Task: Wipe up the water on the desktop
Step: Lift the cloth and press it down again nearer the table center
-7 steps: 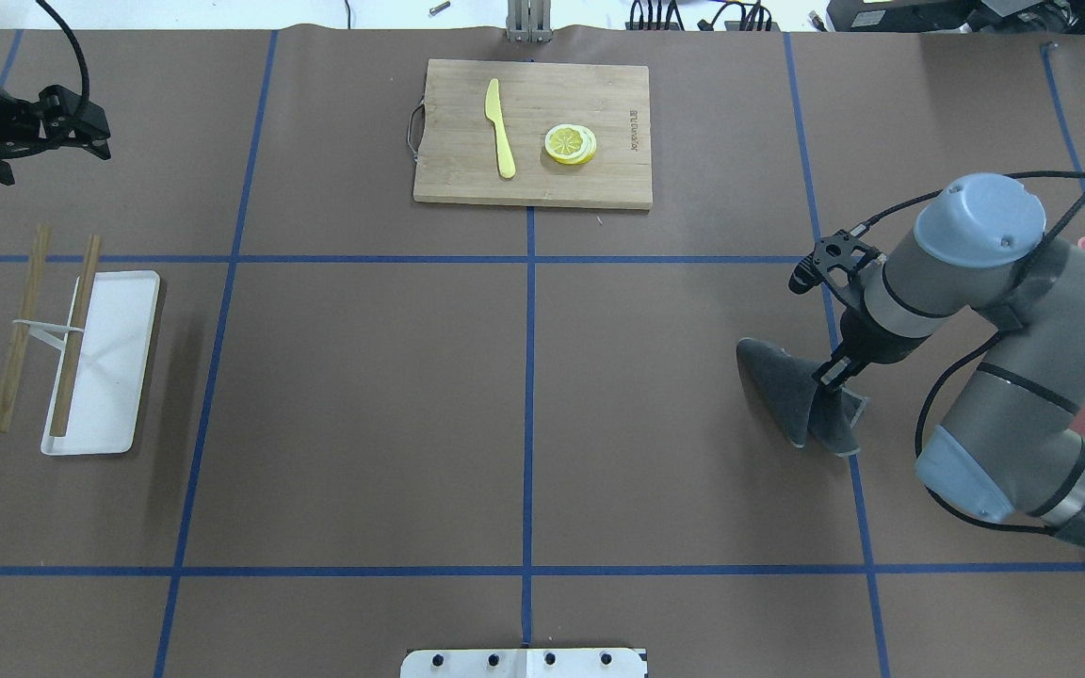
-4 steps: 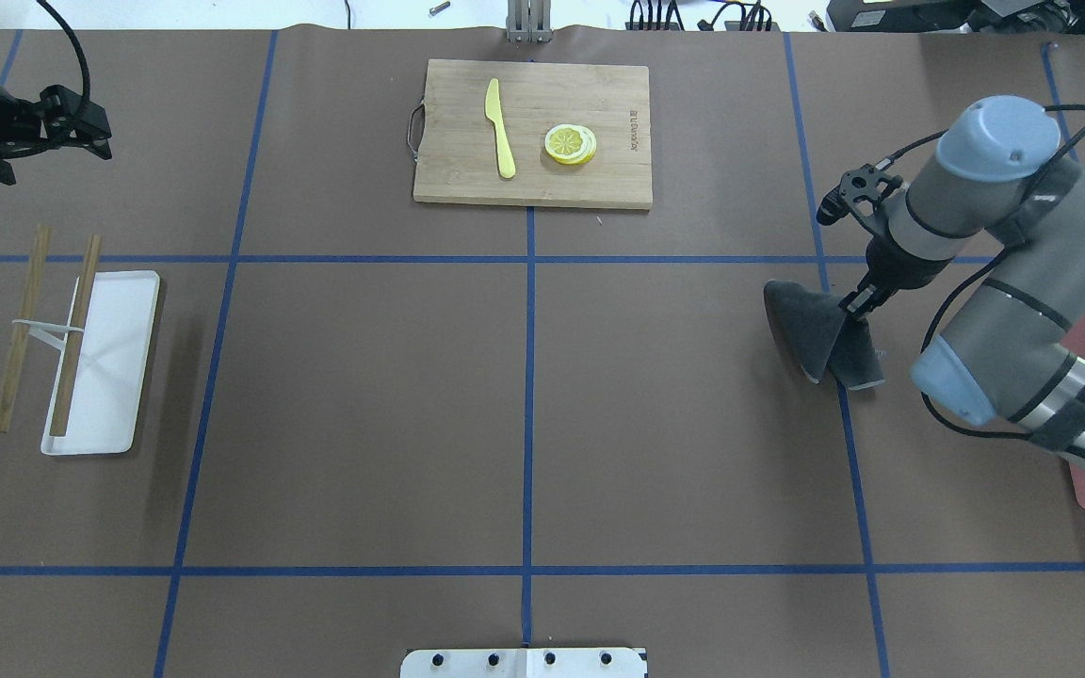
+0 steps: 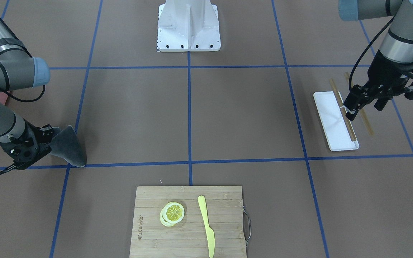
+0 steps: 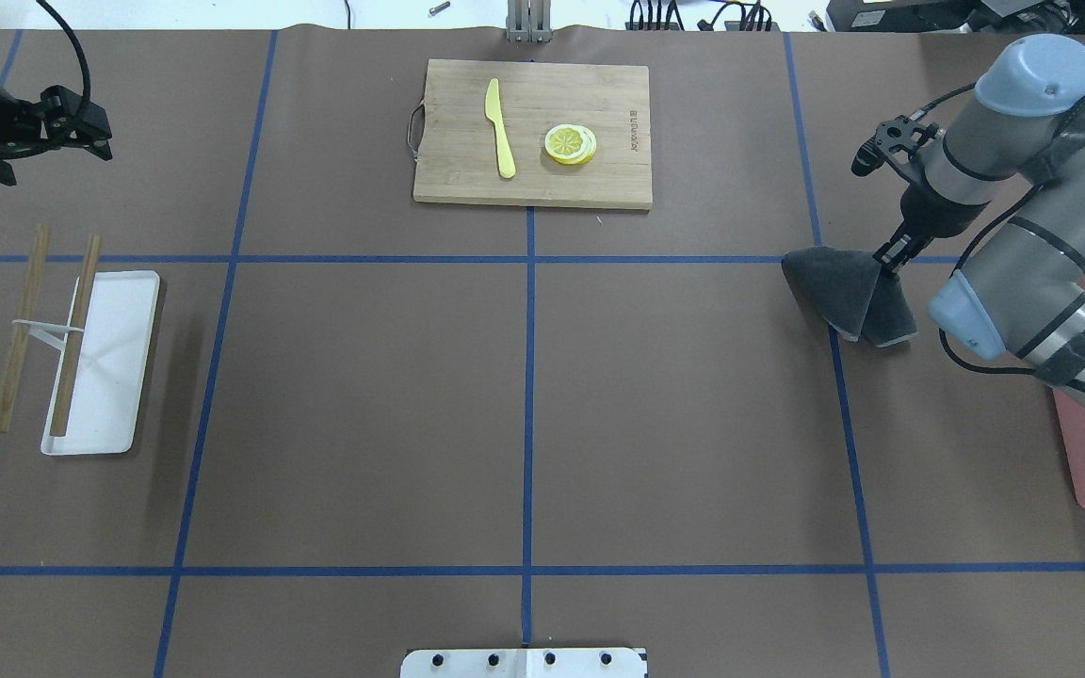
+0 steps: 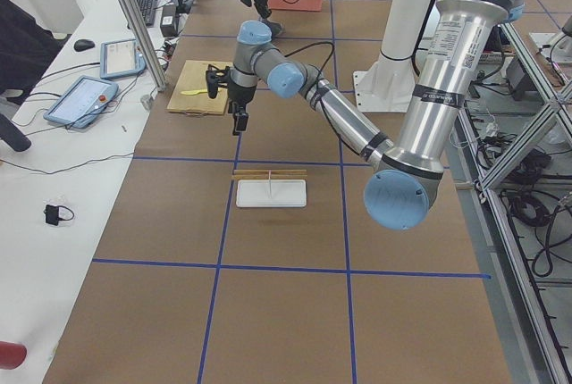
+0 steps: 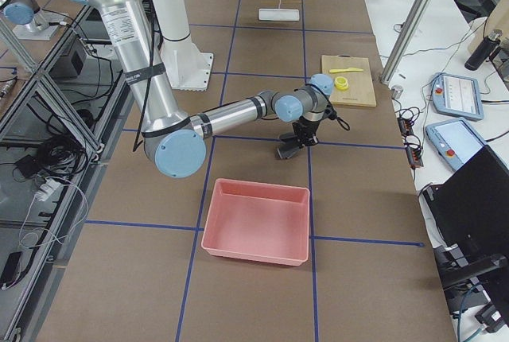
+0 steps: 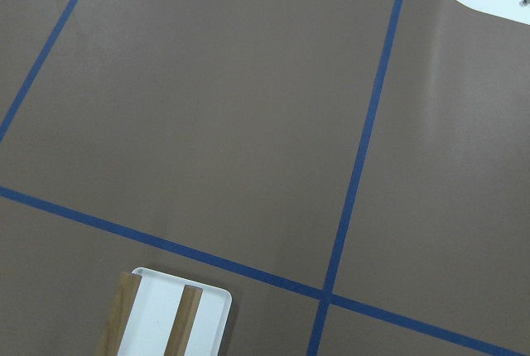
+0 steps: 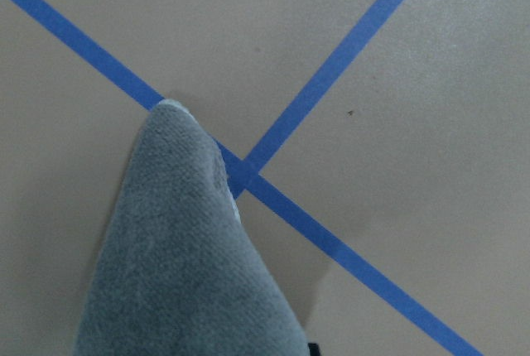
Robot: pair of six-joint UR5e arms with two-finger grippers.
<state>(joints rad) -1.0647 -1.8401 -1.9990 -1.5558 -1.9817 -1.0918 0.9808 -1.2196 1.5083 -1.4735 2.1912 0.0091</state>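
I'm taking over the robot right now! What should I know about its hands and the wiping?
Right hand: shut on the grey cloth, which touches the desktop at a blue tape crossing on the robot's right side.
Left hand: open, empty, raised near the white tray.
Done: cloth grasped and down.
Left: wiping; no water shows, so check by eye.

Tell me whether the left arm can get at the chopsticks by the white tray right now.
Probably yes. The left gripper hangs with open, empty jaws over bare desktop near the chopsticks, and nothing stands between them.
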